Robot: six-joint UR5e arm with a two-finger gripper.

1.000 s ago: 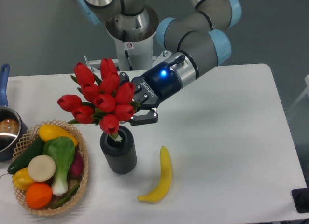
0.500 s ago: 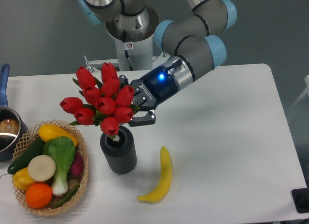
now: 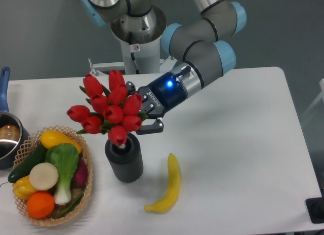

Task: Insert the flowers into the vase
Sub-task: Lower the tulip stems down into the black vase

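Observation:
The flowers [image 3: 112, 107], a tight bunch of red tulip heads with green leaves, hang tilted to the upper left just above the vase [image 3: 124, 159]. The vase is a short dark grey ribbed cylinder standing upright on the white table. The lowest tulip head sits right over the vase's round mouth, partly covering it. My gripper [image 3: 142, 107] reaches in from the right and is shut on the flowers at the bunch's right side. One finger shows higher on that side and one lower. The stems are mostly hidden behind the heads and the fingers.
A yellow banana [image 3: 169, 187] lies right of the vase. A woven basket [image 3: 87, 166] of vegetables and fruit stands to the left, close to the vase. A blue-handled pot [image 3: 6, 136] is at the left edge. The robot base [image 3: 135, 40] is behind.
The gripper and the bunch have shifted slightly right and down, bringing the lowest tulip head closer over the vase mouth. The vase, banana and basket have not moved.

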